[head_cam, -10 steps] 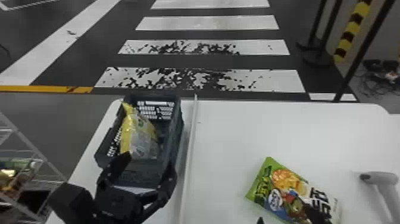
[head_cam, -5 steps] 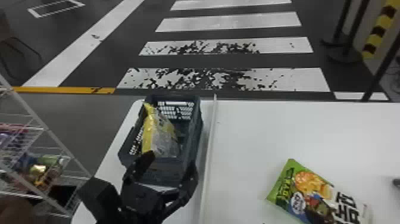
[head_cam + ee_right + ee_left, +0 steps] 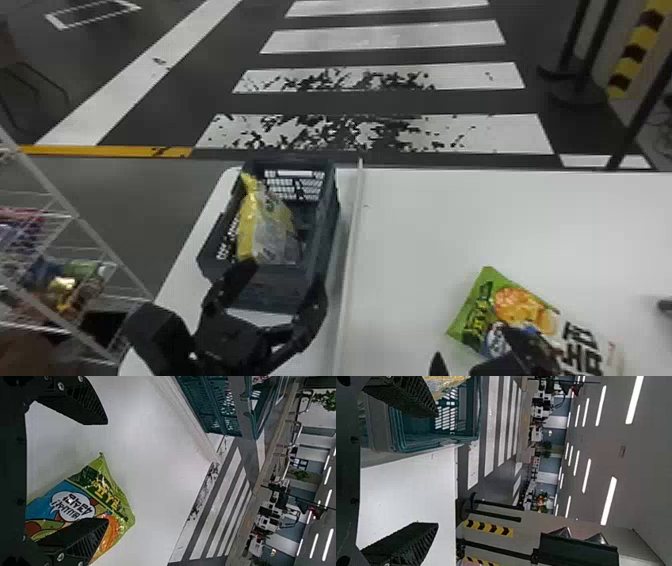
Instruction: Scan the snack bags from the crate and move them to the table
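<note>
Beyond the surface's far edge stretches a dark floor (image 3: 380, 102), painted with broad white stripes, two of them badly flaked, and an orange line off to the left. Next in size comes the white surface (image 3: 425, 225) itself, its far left corner rounded. Outside its left edge stands a white wire rack (image 3: 85, 230) with colourful packets on its shelves. A slim pale rail (image 3: 350, 250) runs from the far edge towards the near side, parting a narrow left strip from the broad right part.

On that strip, near the far left corner, sits a dark, open-topped crate (image 3: 280, 290) with slotted walls (rather a snug fit there). The left tool (image 3: 285, 275) is at the crate's near end, spread wide with nothing gripped, one finger over the rim. Right of the rail, the right tool (image 3: 475, 347) is wide open too and empty, one finger above a bag, the other over bare surface.

That green snack bag (image 3: 480, 305) lies flat and aslant on the right part, well in from the far edge, partly hidden by the tool. Inside the crate, a yellow-and-clear snack bag (image 3: 270, 230) leans towards the left wall.
</note>
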### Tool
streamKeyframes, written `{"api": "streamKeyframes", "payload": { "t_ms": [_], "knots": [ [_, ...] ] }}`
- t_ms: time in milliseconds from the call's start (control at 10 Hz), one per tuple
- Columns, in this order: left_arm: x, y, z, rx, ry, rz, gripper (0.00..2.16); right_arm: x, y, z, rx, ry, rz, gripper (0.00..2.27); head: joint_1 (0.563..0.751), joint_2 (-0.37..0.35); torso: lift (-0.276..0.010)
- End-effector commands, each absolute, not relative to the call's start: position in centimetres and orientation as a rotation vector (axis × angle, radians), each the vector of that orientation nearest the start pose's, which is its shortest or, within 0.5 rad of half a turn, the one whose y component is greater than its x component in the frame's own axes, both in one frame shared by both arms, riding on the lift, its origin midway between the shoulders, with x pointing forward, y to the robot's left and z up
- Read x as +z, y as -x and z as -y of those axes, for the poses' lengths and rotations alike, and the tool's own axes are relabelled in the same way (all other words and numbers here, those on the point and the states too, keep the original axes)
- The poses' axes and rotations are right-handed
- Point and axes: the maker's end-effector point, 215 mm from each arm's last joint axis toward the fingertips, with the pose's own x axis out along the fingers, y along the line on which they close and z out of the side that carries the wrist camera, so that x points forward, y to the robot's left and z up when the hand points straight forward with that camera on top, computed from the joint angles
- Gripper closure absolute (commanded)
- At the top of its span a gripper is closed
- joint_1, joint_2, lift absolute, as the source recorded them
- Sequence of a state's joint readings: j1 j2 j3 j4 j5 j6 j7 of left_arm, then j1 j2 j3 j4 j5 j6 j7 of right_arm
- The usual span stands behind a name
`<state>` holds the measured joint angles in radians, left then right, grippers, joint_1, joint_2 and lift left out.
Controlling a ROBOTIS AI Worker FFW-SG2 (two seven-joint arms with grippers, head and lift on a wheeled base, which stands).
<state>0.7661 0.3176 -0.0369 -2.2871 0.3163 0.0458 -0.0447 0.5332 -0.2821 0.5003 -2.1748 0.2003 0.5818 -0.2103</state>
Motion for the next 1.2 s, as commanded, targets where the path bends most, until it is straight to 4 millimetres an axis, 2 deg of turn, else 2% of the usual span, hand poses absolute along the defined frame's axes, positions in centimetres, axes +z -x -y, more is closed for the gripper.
{"api": "streamKeyframes", "payload": {
  "t_ms": [0,500,800,1100],
  "knots": [
    [-33.5,-36.5,-19.1,-0.275,0.112,-0.136,0.01,-47.2,-34.3,8.3,0.281,0.404,-0.497,0.13,0.695,0.176,-0.095],
    [-34.1,-36.7,-19.7,-0.286,0.15,-0.127,0.01,-48.5,-35.6,8.8,0.218,0.604,-0.523,0.13,0.695,0.165,-0.095],
    [-34.8,-36.6,-20.1,-0.288,0.165,-0.127,0.01,-49.2,-35.7,9.9,0.161,0.722,-0.555,0.13,0.695,0.17,-0.095],
    [-35.1,-36.7,-20.2,-0.297,0.184,-0.12,0.01,-49.8,-35.9,10.1,0.116,0.812,-0.555,0.13,0.695,0.156,-0.095]
  ]
}}
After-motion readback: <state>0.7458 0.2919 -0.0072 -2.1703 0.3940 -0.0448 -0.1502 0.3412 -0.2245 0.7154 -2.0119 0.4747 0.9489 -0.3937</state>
